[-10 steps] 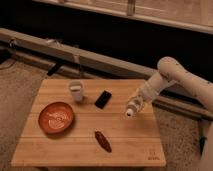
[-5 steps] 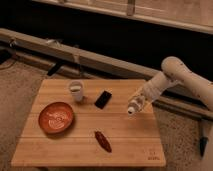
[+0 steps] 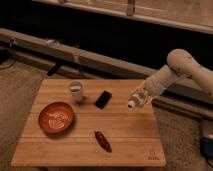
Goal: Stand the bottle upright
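**A:** What is held, and where?

**B:** The gripper (image 3: 141, 97) is seen right of centre in the frame, closed around the bottle (image 3: 135, 99). The small pale bottle is clamped between the fingers and is tilted, its cap end pointing down and to the left. It appears to be carried well above the right part of the wooden table (image 3: 125, 135), with the cap clear of the wood.

**A:** And outward from there?

**B:** The pale arm (image 3: 185, 70) runs up and to the right from the gripper, bending at an elbow near the right edge of the frame. On the table, a black phone-like slab (image 3: 103, 99) lies left of the bottle, a white cup (image 3: 76, 91) stands further left, an orange-red plate (image 3: 56, 117) sits at the lower left, and a dark red-brown elongated object (image 3: 103, 141) lies near the bottom centre.

**A:** How much of the task is done?

**B:** The bottle has been grasped and lifted, it is judged. It is not yet upright; it remains to be turned, set down on its base and released.
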